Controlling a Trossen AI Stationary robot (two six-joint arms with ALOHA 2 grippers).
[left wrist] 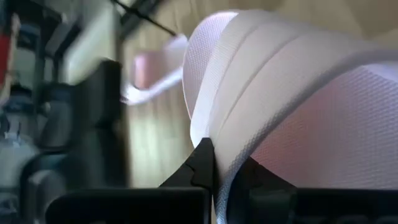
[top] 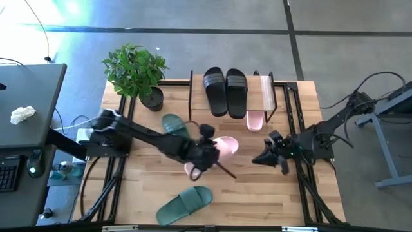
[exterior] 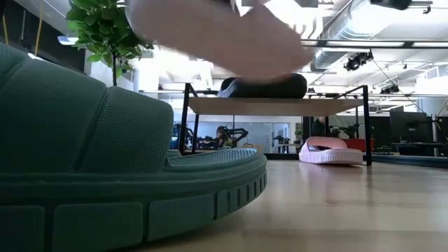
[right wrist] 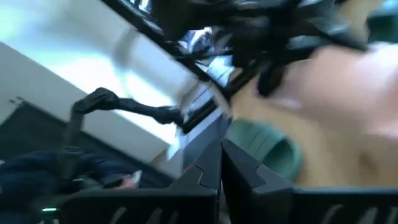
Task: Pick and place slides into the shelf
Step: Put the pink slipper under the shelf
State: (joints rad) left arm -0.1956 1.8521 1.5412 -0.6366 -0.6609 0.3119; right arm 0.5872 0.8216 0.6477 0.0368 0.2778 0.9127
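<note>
Two black slides (top: 226, 91) lie on the shelf (top: 266, 92) at the far side, one pink slide (top: 255, 120) under it, while the left tool (top: 205, 154) grips the other pink slide (top: 222, 147) mid-worktop, two green slides (top: 185, 203) remain loose, and the right tool (top: 267, 156) waits closed, empty.

I see the desk (top: 257, 187) as light slatted wood with a matt finish. On it the shelf (top: 265, 90) has a pale wood board on a thin black metal frame. The nearest green slide (exterior: 105, 175) reads as matt rubber, finely textured, with a ribbed sole edge.
</note>
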